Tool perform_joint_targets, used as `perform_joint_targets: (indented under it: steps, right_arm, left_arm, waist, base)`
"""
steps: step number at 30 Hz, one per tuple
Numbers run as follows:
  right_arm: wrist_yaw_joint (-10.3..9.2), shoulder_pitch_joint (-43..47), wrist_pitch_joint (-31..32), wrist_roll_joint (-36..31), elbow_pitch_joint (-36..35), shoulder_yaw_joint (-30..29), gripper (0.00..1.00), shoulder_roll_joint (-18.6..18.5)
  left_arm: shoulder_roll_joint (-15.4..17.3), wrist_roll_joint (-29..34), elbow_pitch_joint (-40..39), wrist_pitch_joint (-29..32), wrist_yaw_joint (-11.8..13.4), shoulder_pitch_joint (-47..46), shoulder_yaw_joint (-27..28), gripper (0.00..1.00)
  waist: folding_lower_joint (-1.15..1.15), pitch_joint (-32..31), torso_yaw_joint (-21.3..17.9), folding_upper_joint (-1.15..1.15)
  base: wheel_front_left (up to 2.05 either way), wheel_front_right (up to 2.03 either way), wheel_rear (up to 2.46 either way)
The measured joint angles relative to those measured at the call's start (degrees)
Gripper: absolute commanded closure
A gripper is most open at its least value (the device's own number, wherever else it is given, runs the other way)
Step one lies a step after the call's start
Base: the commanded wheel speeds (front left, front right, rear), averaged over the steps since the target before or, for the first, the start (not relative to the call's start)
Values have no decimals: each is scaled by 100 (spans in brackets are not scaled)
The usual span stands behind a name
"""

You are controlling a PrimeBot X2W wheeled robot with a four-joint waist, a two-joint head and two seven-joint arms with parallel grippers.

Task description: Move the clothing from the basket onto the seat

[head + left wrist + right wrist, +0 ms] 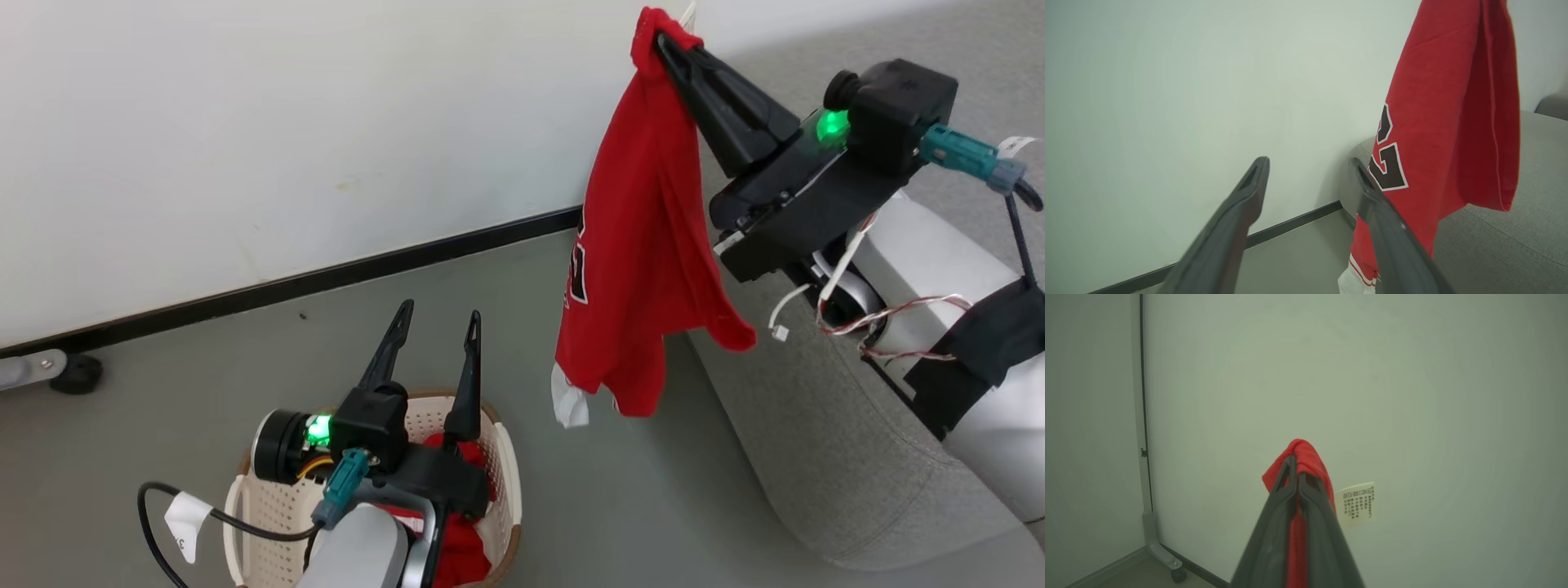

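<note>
So that it apparently clears the seat (816, 441), red garment (645, 245) hangs upper centre, pinched in right gripper (665, 45); left gripper (441, 310) splayed, empty, over basket (510, 474).

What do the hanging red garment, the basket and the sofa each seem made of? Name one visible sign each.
Red garment: soft matte fabric, likely a sports knit; it hangs in loose folds.
Basket: cream plastic, seemingly rigid; moulded rows of holes.
Sofa: light-grey textile upholstery, matte; visible seam.

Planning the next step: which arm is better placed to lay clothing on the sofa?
Right: right tool grips the red jersey beside the sofa; left tool hangs open over the basket.
</note>
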Motion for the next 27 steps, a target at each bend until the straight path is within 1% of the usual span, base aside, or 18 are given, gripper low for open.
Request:
perform_joint_targets:
  steps: [4,8,12,18,19,27]
  right_arm:
    - [1,-356,0,8,38,-100,100,-179]
    - [1,-817,0,12,113,-316,100,-536]
    - [1,-1110,-1,44,233,-520,100,-895]
    - [1,-1388,-1,70,381,-709,100,-1277]
    - [1,-1388,-1,70,381,-709,100,-1277]
    - [1,-1692,-1,76,565,-906,100,-1625]
  left_arm:
    - [1,-91,9,0,1,-181,-154,0]
    - [2,-123,64,0,1,-315,-377,0]
    - [2,-180,130,0,1,-509,-612,0]
    - [8,-207,241,0,5,-633,-688,0]
    - [8,-207,241,0,5,-633,-688,0]
    - [22,-207,353,0,5,-691,-709,0]
  waist:
    - [0,95,-288,0]
    - [0,222,-532,0]
    - [1,409,-671,0]
    - [1,662,-745,0]
    - [1,662,-745,0]
    - [0,954,-715,0]
  base:
    - [0,0,0]
    - [0,0,0]
    - [0,0,0]
    - [0,0,0]
    - [0,0,0]
    - [0,0,0]
